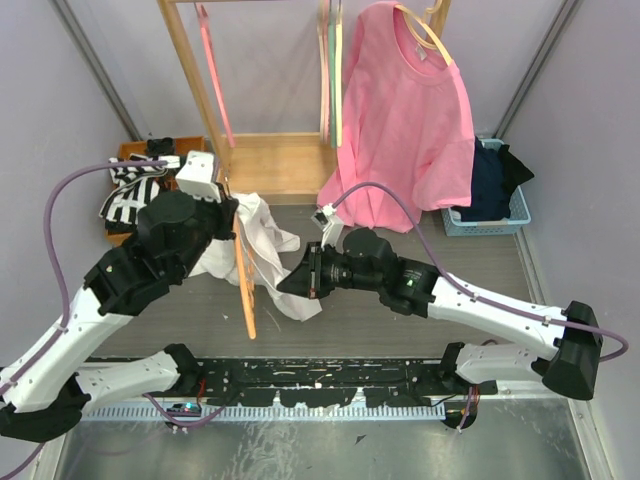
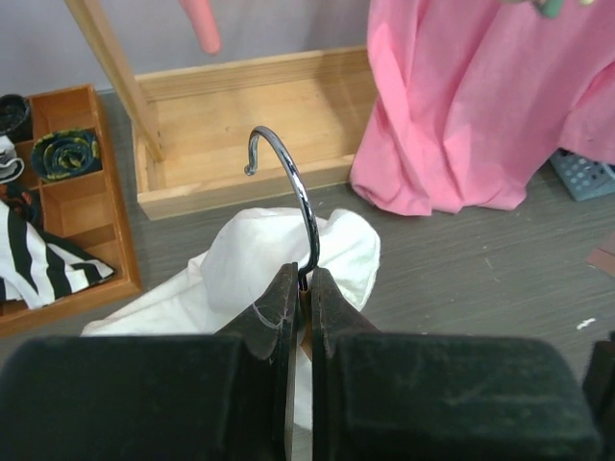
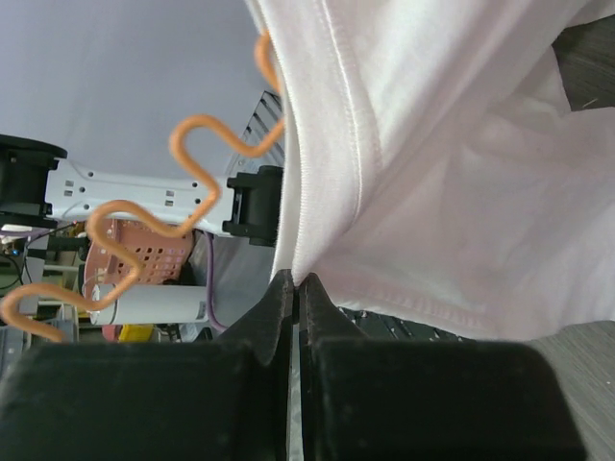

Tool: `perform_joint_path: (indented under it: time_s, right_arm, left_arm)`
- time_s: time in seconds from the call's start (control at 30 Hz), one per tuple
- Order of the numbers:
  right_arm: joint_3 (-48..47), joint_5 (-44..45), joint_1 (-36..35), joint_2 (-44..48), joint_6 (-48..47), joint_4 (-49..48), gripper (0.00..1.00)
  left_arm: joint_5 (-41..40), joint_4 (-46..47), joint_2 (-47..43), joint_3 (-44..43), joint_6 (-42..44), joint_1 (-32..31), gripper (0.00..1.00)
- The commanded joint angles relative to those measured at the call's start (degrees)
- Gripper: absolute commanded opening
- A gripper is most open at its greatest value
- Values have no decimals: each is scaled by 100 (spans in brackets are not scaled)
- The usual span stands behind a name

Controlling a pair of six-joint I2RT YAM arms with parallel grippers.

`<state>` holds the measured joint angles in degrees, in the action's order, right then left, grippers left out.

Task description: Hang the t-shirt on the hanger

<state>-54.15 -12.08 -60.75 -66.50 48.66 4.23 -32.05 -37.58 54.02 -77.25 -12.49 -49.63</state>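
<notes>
The white t-shirt (image 1: 262,232) hangs bunched over the orange hanger (image 1: 246,290), which stands on edge above the table. My left gripper (image 1: 236,222) is shut on the hanger's neck just under the silver hook (image 2: 293,182). In the left wrist view (image 2: 303,280) the shirt (image 2: 259,259) lies below the jaws. My right gripper (image 1: 285,283) is shut on the shirt's hem. The right wrist view (image 3: 296,280) shows the stitched edge (image 3: 404,173) pinched between the jaws. The hanger's wavy orange bar (image 3: 192,163) shows to the left there.
A pink t-shirt (image 1: 405,120) hangs on a cream hanger on the wooden rack (image 1: 270,165) at the back, with pink (image 1: 212,70) and green hangers beside it. A blue basket (image 1: 490,205) of dark clothes stands right. A wooden tray (image 1: 130,185) with striped cloth stands left.
</notes>
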Motion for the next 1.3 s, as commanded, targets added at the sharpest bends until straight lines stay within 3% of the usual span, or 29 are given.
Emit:
perform_joint_path:
  time_s: [0.0, 0.33, 0.7, 1.27]
  right_arm:
    - [-189, 77, -225, 125, 133, -258, 1]
    - [302, 235, -438, 314, 367, -377, 1]
    - [906, 330, -439, -72, 317, -868, 1]
    - [777, 259, -434, -603, 209, -1168, 1]
  left_arm:
    - [-712, 839, -128, 478, 35, 17, 0]
    - [-1307, 1721, -55, 1411, -39, 20, 0]
    - [-965, 1702, 108, 1157, -579, 23, 0]
    - [-748, 1589, 49, 939, -857, 22, 0]
